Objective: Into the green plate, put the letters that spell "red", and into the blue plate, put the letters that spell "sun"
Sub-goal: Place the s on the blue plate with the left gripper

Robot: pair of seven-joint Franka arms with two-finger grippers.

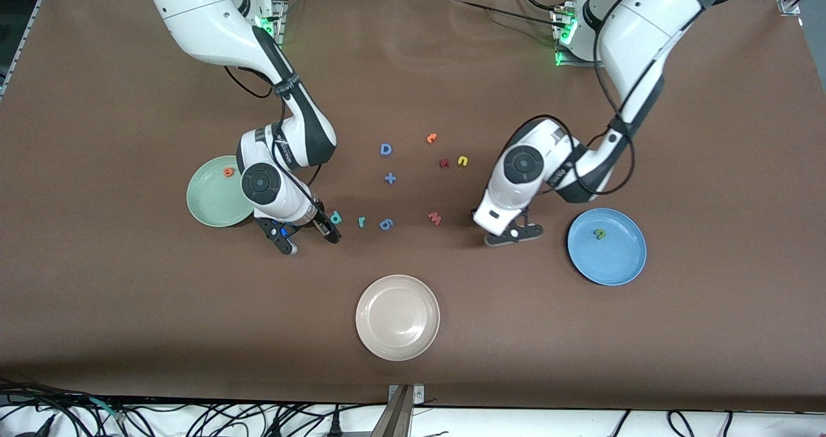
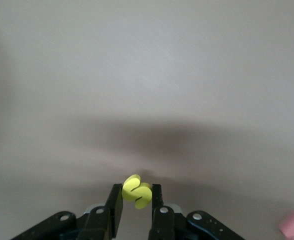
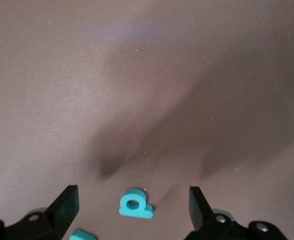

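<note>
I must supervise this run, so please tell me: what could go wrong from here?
The left hand pinches the yellow "s" only by its edges; it may slip or twist free on the way to the blue plate.

The open right hand straddles the teal "d", but closing may still push it aside.

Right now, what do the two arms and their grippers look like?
Both arms are glossy white shells with dark grey joint bands and round black caps near the wrists. Black cables loop along each forearm; green lights glow at both bases. The left gripper and the right gripper are black with slim two-finger jaws; the right carries a small blue mark.
</note>
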